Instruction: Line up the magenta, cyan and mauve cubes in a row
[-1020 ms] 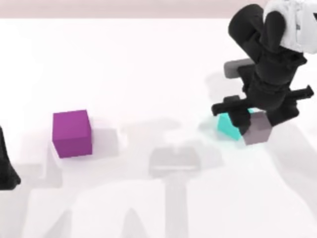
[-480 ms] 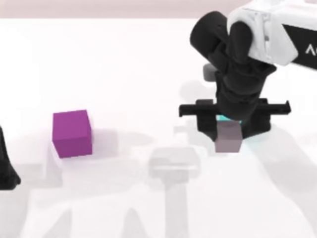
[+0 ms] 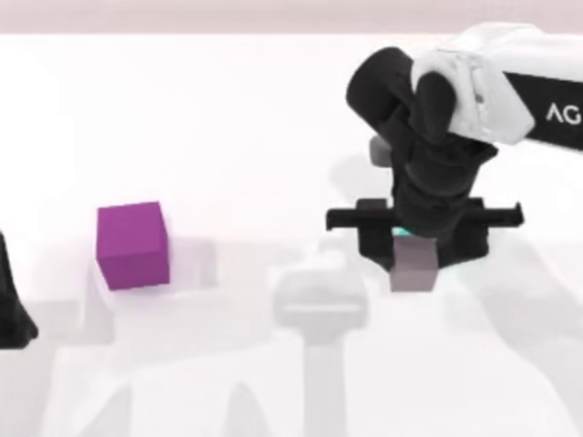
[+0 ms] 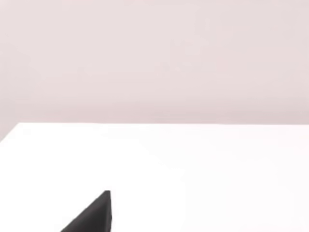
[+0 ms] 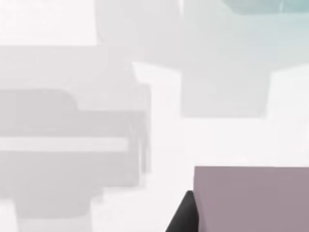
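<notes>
My right claw [image 3: 415, 248], right of centre in the top view, grips the mauve cube [image 3: 414, 265]; the cyan cube [image 3: 402, 233] is nearly hidden beneath it. The magenta cube [image 3: 134, 244] sits alone at the left, so no row is formed yet. My left claw [image 3: 11, 314] idles at the left edge; I cannot tell its state.

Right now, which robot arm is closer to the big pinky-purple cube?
The left one. The left arm sits parked at the table's left edge, just left of the magenta cube. The right gripper is far to the cube's right, holding the mauve cube.
</notes>
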### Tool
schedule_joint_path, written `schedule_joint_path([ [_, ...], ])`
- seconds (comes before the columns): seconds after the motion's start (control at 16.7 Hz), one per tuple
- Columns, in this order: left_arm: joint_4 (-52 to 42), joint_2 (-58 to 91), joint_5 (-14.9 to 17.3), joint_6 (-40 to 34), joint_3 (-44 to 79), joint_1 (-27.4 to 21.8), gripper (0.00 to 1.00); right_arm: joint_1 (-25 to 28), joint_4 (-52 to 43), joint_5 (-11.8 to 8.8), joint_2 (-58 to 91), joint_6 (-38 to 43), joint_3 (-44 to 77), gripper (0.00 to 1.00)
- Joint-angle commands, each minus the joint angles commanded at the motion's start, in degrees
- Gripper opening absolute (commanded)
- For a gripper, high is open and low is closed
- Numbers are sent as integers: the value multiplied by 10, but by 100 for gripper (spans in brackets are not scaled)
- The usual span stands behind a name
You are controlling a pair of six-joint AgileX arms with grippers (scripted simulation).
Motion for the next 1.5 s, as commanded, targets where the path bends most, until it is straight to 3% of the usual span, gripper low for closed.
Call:
schedule_joint_path([
  [0.24, 0, 0, 0, 0, 0, 0, 100, 3, 75, 1, 22, 1, -52, 0],
  [0.54, 0, 0, 0, 0, 0, 0, 100, 3, 82, 1, 25, 2, -58, 0],
  [1.32, 0, 0, 0, 0, 0, 0, 100, 3, 82, 1, 25, 2, -58, 98],
  [1.5, 0, 0, 0, 0, 0, 0, 100, 3, 82, 1, 25, 2, -58, 100],
])
